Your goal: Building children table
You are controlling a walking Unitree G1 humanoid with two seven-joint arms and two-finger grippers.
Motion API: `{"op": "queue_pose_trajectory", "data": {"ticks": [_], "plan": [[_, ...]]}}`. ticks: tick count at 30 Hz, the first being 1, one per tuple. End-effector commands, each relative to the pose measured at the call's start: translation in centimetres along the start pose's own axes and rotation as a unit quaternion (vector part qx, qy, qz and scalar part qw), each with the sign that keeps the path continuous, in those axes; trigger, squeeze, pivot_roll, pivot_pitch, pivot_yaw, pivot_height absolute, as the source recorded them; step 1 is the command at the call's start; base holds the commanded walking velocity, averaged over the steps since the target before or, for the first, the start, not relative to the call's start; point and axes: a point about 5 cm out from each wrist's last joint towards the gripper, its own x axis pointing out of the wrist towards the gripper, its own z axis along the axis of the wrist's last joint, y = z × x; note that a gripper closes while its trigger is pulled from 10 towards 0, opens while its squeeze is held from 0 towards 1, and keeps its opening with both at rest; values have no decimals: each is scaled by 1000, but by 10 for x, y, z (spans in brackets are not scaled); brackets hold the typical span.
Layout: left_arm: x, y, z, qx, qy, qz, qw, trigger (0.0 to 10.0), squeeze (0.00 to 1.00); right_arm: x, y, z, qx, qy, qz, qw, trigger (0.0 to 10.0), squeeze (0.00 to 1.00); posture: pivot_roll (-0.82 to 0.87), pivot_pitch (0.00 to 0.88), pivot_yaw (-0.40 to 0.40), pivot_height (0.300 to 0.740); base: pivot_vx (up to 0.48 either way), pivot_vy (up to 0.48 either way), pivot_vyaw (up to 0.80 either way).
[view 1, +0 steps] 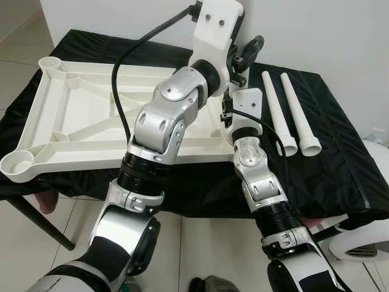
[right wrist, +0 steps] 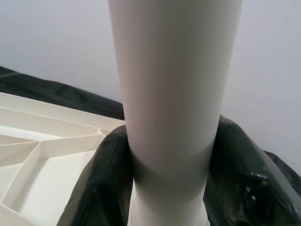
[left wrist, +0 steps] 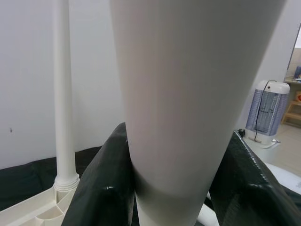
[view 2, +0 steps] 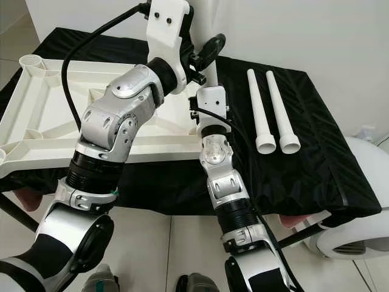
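We see no readable writing anywhere. Our right gripper [right wrist: 164, 197] clamps a smooth white tapered leg [right wrist: 171, 94], both black fingers [right wrist: 101, 188] pressed to its sides. Our left gripper [left wrist: 164, 197] grips a white leg [left wrist: 188, 94] the same way; it is the same one. Just left of both grippers lies the tabletop [view 1: 91, 115], white plastic, upside down on the black-draped desk [view 1: 340, 152], with ribs crossing its underside and round sockets at its corners. Beyond the left gripper another leg [left wrist: 63, 94] stands upright in a socket. Right of the grippers, two legs [view 1: 289, 115] lie side by side on the cloth.
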Motion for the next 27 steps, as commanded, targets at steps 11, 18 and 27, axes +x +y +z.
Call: {"op": "queue_pose_trajectory", "data": {"ticks": [11,18,27], "plan": [[-2,-20,14,-31,-25,-76,996,10000,1000,-2,-8,-9,20,14,-4,1000,10000,0,86,5,-122,740,0,0,0],[-6,-21,14,-41,-25,-90,995,10000,0,-2,-11,-10,43,21,-15,999,10000,0,90,5,-120,740,0,0,0],[-31,8,12,-105,-29,-80,991,10000,0,1,-29,-12,113,30,-50,992,10000,0,86,1,-113,740,0,0,0]]}}
